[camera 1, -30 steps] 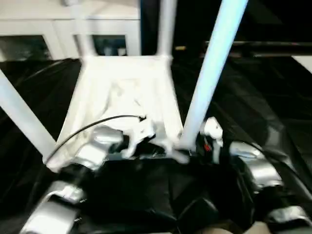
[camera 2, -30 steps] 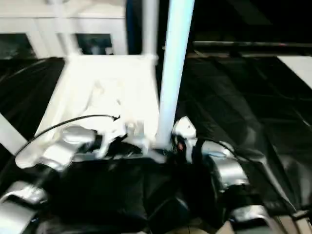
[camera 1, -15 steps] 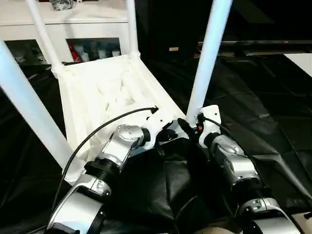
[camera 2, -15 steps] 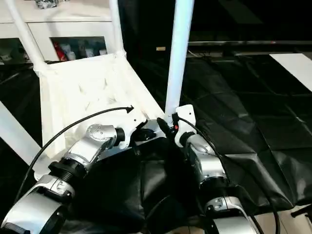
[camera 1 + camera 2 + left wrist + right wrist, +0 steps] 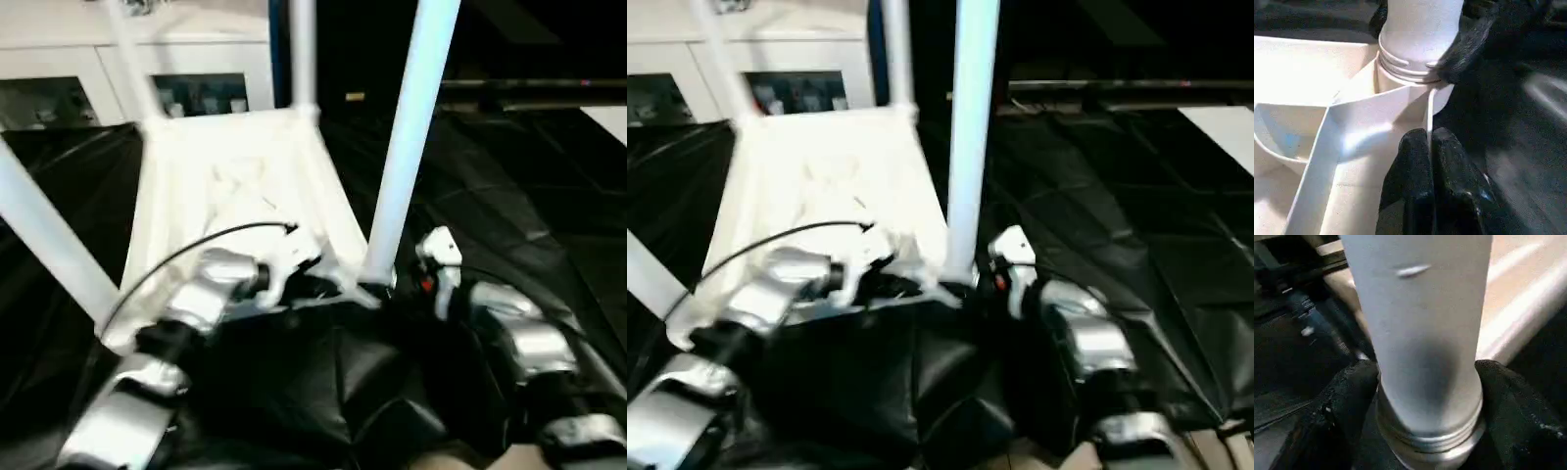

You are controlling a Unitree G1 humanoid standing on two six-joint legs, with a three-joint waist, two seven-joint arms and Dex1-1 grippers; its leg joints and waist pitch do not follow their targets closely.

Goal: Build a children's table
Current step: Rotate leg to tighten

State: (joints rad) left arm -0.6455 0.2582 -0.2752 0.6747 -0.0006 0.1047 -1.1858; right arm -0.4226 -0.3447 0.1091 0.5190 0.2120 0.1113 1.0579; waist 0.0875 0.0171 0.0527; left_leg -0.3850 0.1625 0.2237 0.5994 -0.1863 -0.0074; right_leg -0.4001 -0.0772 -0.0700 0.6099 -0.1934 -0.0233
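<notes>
The left gripper has its two black fingers pressed together on the thin rim wall of the tabletop, just beside the corner socket nearest the robot's right arm. The rim edge runs into the narrow seam between the two fingers, so they pinch it.

The right gripper has its fingers spread wide around the base of the leg that stands in that same socket. One finger sits on each side of the tube, close against it just above its threaded collar; whether they press on it or merely flank it cannot be told.

The tabletop lies upside down with its ribbed underside facing up, resting on a floor covered with black sheeting. The leg by the socket rises upright from the near right corner. Beyond it, a second leg stands at the far right corner, a third at the far left corner, and a fourth slants up from the near left corner.

A black cable arcs over the left forearm across the tabletop. The silver right forearm lies on the sheeting beside the socket. White cabinets stand behind the tabletop.
</notes>
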